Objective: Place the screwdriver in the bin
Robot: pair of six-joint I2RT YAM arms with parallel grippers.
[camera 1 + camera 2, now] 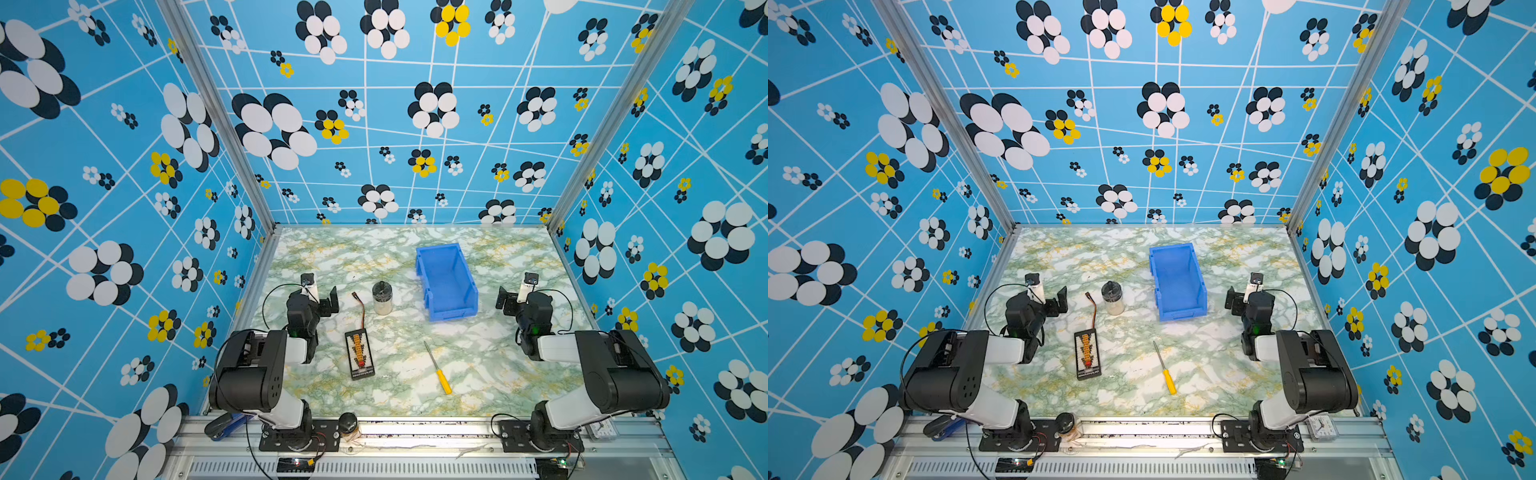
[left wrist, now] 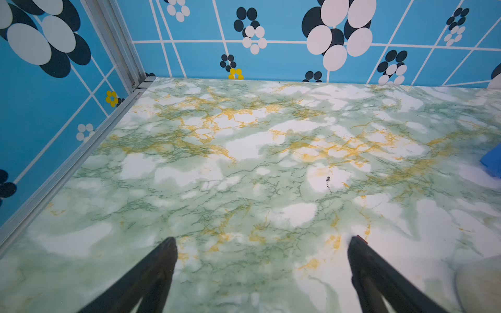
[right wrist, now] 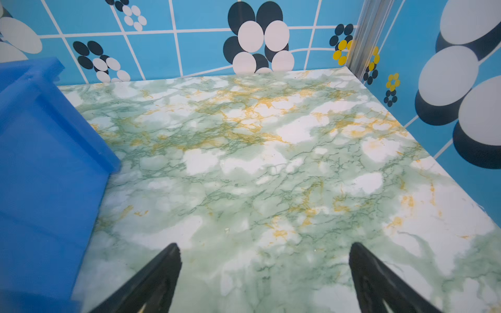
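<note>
Left gripper (image 2: 263, 239): jaws wide, empty, over table (image 2: 244, 162).
Right gripper (image 3: 264, 244): jaws wide, empty; bin (image 1: 446, 286) at its 9 o'clock.
Screwdriver (image 1: 437, 368): flat on table, 6 o'clock of bin, well apart.
Progress: nothing done; grasp, carry, release remain.

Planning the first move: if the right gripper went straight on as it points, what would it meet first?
Likely nothing loose: the right wrist view shows only bare table ahead of the open right gripper, then the back wall. The bin sits off to one side, seemingly outside that line.
</note>
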